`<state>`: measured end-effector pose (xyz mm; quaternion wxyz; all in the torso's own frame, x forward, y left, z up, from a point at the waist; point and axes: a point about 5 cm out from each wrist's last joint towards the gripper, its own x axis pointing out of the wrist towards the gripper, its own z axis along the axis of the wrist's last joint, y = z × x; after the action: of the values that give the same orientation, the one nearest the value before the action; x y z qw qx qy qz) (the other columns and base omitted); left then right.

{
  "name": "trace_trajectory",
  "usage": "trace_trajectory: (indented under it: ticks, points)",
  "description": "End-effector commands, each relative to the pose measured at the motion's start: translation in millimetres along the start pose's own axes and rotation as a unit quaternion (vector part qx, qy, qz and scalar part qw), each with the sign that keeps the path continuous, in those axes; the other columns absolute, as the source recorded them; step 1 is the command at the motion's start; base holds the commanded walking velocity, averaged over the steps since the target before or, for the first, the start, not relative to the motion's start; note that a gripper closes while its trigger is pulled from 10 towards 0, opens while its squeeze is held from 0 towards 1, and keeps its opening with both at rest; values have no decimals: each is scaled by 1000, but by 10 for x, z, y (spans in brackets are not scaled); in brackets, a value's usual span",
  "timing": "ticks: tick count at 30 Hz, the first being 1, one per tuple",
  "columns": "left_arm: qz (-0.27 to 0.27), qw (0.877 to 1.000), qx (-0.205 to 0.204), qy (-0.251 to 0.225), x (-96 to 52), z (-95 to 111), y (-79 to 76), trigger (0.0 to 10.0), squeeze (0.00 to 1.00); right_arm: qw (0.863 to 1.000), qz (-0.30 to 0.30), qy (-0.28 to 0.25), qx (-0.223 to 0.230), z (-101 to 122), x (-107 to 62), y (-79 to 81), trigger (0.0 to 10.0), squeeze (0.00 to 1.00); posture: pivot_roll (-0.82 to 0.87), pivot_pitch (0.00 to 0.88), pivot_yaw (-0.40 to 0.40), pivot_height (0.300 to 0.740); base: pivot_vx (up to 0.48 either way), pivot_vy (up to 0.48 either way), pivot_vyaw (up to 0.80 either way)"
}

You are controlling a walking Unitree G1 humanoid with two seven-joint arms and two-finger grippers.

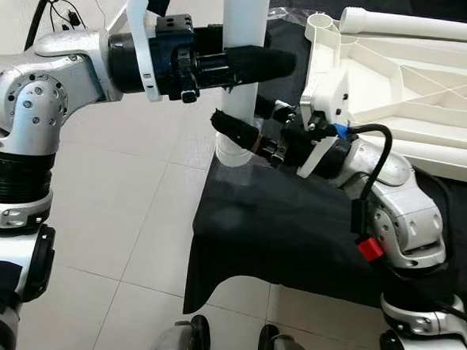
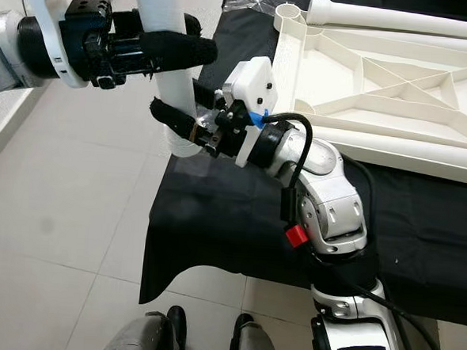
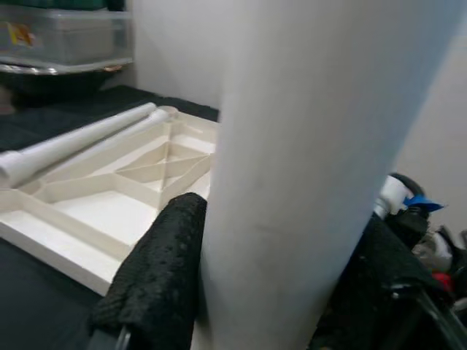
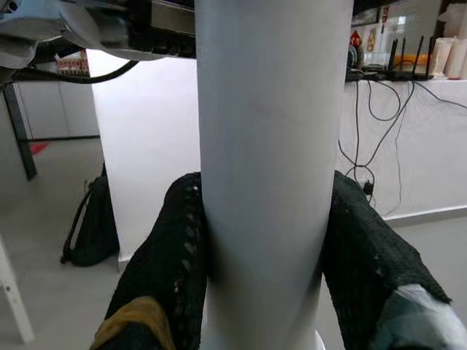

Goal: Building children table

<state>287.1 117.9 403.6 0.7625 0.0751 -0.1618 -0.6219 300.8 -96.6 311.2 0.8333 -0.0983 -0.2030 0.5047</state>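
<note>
Both claws clamped on the leg

Left gripper [image 1: 252,63] grips white table leg [image 1: 245,17] up high, right gripper [image 1: 236,127] lower, tabletop [image 1: 413,83] beside.

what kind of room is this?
Probably a home room used for furniture assembly: tiled floor, a white tabletop upside down on a black cloth, cables along a wall.

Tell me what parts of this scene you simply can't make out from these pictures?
- White table leg: its top is cut off by the upper edge of both eye views.
- Upturned tabletop: its far side runs off the right edge.
- Left gripper and right gripper: the leg hides each far finger.
- Boxes on the shelf: too blurred to read.
</note>
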Motion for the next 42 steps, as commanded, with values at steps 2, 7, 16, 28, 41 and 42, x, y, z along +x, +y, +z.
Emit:
trace_trajectory:
  ticks: [2, 7, 16, 28, 41, 42]
  points:
    - [-27, 999, 28, 2, 15, 83, -62, 0, 0, 1000, -6, -3, -5, 41, 2, 1, 10000, 0, 58, 221, 41, 740, 0, 0, 0]
    - [-33, 999, 30, -7, -50, 190, -78, 0, 0, 998, -32, -39, 27, 100, -16, -59, 10000, 0, 59, 219, 46, 740, 0, 0, 0]
    - [-95, 995, -22, -22, 27, 134, -230, 0, 0, 998, 1, -42, 37, 80, 81, 45, 10000, 1000, 62, 216, 48, 740, 0, 0, 0]
    - [-138, 990, -24, -8, 234, 162, -528, 0, 0, 998, 47, -12, 38, 76, 301, 253, 10000, 0, 51, 218, 45, 740, 0, 0, 0]
    - [-183, 980, 8, -74, 359, 474, -842, 0, 0, 986, 102, -40, 124, 31, 288, 403, 10000, 0, 47, 221, 50, 740, 0, 0, 0]
    - [-189, 978, 9, -83, 356, 489, -873, 0, 0, 983, 111, -49, 138, 31, 275, 415, 10000, 0, 47, 221, 50, 740, 0, 0, 0]
